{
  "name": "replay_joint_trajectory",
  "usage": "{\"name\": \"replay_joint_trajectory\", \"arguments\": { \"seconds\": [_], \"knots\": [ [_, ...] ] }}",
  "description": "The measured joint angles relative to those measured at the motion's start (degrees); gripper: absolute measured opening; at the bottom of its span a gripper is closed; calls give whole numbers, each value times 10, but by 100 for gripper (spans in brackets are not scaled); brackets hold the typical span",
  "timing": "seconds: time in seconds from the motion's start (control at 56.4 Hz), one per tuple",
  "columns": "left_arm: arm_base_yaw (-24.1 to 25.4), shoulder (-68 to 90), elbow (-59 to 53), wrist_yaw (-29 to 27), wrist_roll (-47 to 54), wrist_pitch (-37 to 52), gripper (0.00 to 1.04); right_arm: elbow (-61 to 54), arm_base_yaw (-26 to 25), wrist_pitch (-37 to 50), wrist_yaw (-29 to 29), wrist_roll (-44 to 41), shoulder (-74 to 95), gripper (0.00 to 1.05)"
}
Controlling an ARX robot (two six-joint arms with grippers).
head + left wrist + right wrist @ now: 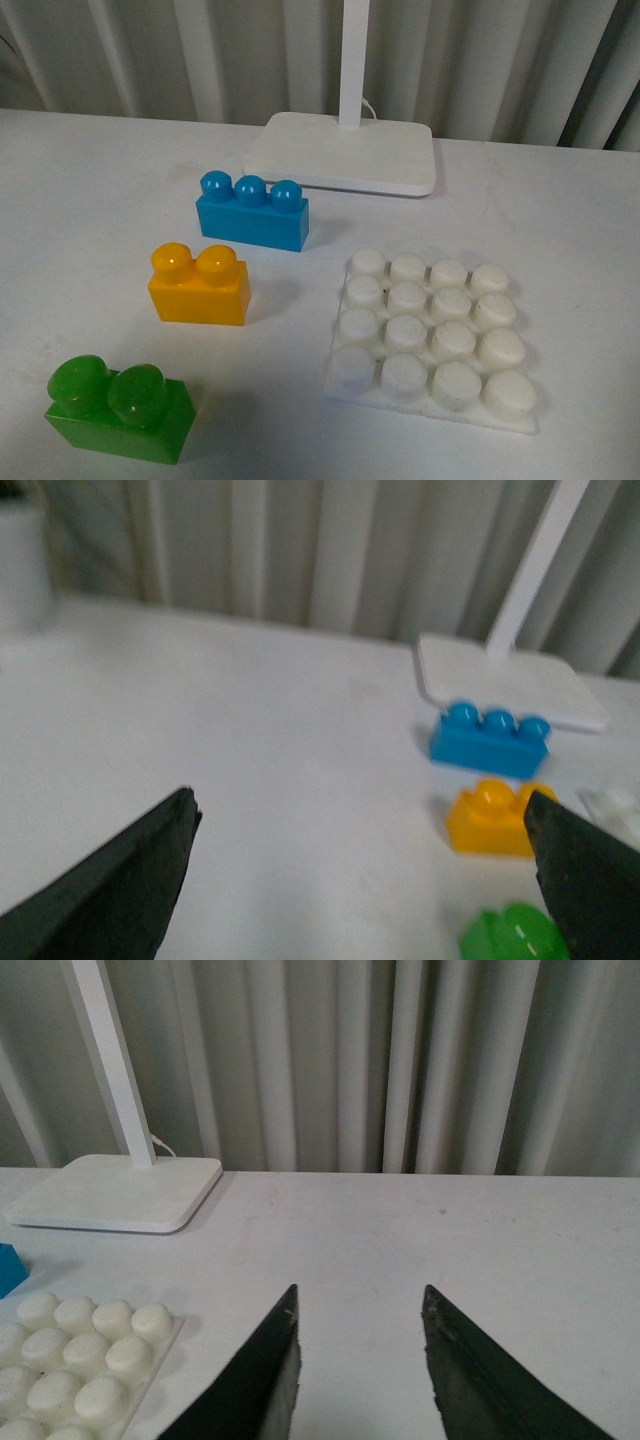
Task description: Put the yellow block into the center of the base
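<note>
I see the yellow block point(199, 287) standing studs-up on the table point(90, 200), left of centre in the front frame, with neither gripper on it. The base point(430, 332) lies flat to its right, apart from it. A blue brick point(252, 213) sits just above the block and a green brick point(120, 408) in the lower left corner. The lamp base point(345, 152) is at top centre. My left gripper point(350, 900) is spread wide, holding nothing. My right gripper point(365, 1380) is parted less widely, and it is empty too.
</note>
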Motion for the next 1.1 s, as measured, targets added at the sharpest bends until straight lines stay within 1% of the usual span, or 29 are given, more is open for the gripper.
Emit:
{"name": "replay_joint_trajectory", "arguments": {
  "seconds": [0.071, 0.142, 0.213, 0.231, 0.302, 0.319, 0.355, 0.373, 0.426, 0.461, 0.479, 0.514, 0.532, 0.585, 0.621, 0.639, 0.727, 0.869, 0.922, 0.976, 1.1],
  "knots": [
    [7, 53, 10, 22, -46, 14, 98, 0, 0, 0, 0, 0, 0, 57],
    [14, 114, 29, 62, -55, 54, 98, 0, 0, 0, 0, 0, 0, 70],
    [20, 186, 65, 103, -35, 99, 98, 0, 0, 0, 0, 0, 0, 82],
    [21, 208, 77, 115, -21, 113, 98, 0, 0, 0, 0, 0, 0, 84],
    [24, 289, 125, 165, 24, 149, 98, 0, 0, 0, 0, 0, 0, 97],
    [24, 324, 147, 183, 54, 153, 98, 0, 0, 0, 0, 1, 0, 98],
    [19, 382, 184, 216, 98, 144, 98, 0, 0, 0, 0, 0, 0, 95],
    [13, 415, 206, 239, 137, 130, 98, 0, 0, 0, 0, 0, 0, 95],
    [-2, 476, 249, 276, 206, 81, 98, 0, 0, 0, 0, 0, 0, 96],
    [-9, 504, 269, 289, 250, 50, 98, 0, 0, 0, 0, 0, 0, 96],
    [-15, 530, 288, 294, 303, 23, 98, 0, 0, 0, 0, 0, 0, 96],
    [-22, 562, 315, 302, 354, -14, 98, 0, 0, 0, 0, 0, 0, 96],
    [-26, 584, 337, 308, 403, -42, 98, 0, 0, 0, 0, 0, 0, 96],
    [-38, 629, 394, 305, 490, -103, 98, 0, 0, 0, 0, 0, 0, 96],
    [-49, 662, 440, 294, 558, -154, 98, 0, 0, 0, 0, 0, 0, 96],
    [-52, 672, 454, 288, 575, -170, 98, 0, 0, 0, 0, 0, 0, 96],
    [-70, 731, 515, 241, 704, -260, 98, 0, 0, 0, 0, 0, 0, 96],
    [-85, 795, 561, 193, 800, -320, 98, 0, 0, 0, 0, 0, 0, 96],
    [-91, 817, 576, 176, 824, -327, 98, 0, 0, 0, 0, 0, 0, 96],
    [-101, 854, 603, 146, 853, -331, 98, 0, 0, 0, 0, 0, 0, 96],
    [-122, 914, 645, 121, 877, -335, 98, 0, 0, 0, 0, 0, 0, 96]
  ]
}}
